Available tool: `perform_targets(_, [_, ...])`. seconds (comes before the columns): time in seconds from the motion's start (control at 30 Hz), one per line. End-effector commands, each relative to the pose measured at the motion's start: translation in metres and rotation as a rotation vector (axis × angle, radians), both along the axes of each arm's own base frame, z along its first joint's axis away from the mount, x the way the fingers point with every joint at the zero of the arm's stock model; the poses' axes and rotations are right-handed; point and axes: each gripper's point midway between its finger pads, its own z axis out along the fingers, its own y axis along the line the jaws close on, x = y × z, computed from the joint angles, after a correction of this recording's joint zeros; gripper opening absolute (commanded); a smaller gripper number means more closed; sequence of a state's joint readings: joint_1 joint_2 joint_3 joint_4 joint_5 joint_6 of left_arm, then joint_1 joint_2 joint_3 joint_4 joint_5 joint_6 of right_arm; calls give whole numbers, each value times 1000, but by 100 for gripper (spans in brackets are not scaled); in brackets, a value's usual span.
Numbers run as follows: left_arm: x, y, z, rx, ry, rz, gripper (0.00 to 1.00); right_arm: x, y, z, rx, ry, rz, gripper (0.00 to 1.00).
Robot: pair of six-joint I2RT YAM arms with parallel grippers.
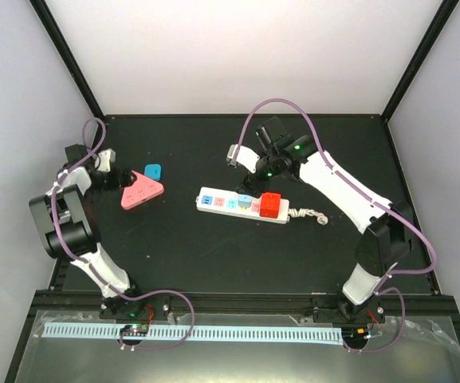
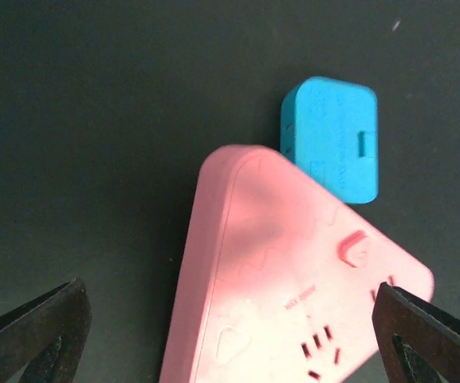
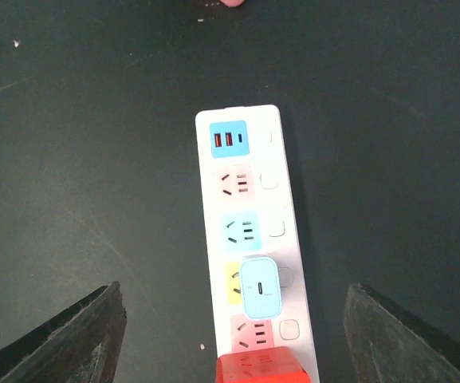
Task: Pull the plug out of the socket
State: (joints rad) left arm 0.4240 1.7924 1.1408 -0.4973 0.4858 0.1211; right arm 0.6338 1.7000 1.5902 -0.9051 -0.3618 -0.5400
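The long white power strip (image 1: 214,200) lies mid-table, its twisted cord (image 1: 309,214) at the right end. In the right wrist view the strip (image 3: 293,255) shows a USB face and pink, blue and yellow outlets. A light blue plug (image 3: 261,287) sits in the yellow outlet and a red plug (image 3: 263,369) at the cord end; both also show from above, the light blue plug (image 1: 245,201) left of the red plug (image 1: 271,205). My right gripper (image 3: 237,339) hovers open above the strip, fingers either side of it, also in the top view (image 1: 249,177). My left gripper (image 2: 230,335) is open.
A pink triangular socket (image 1: 142,190) lies at the left, under my left gripper (image 1: 124,177), with a loose blue plug (image 1: 152,171) just behind it. Both show in the left wrist view, the pink socket (image 2: 277,279) between the fingers and the blue plug (image 2: 333,136) beyond. Black frame posts edge the table.
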Motion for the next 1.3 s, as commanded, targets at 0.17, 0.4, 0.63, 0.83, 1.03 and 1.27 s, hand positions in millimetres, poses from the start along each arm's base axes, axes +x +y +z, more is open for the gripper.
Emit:
perform_targets(0.17, [10,19,108,344,-248,-99,99,-4,-11,28,83,-7,-24,79])
perform_targets(0.4, [6,-4,157,449,-395,-259,99,-2,-39,23,77,-11,-68,81])
perform_targets(0.63, [-4,-49,196,344,-552,-409,99,4,-94,-14,-26,-20,-111,95])
perform_targets(0.83, [-12,-85,203,325,-507,-514,99,-6,-118,-54,-135,-32,-66,100])
perform_targets(1.03, [-25,-121,205,275,-504,-610,99,-8,-111,-81,-136,35,-10,100])
perform_targets(1.27, [-44,-155,203,189,-518,-704,99,5,-99,-103,-127,72,4,98])
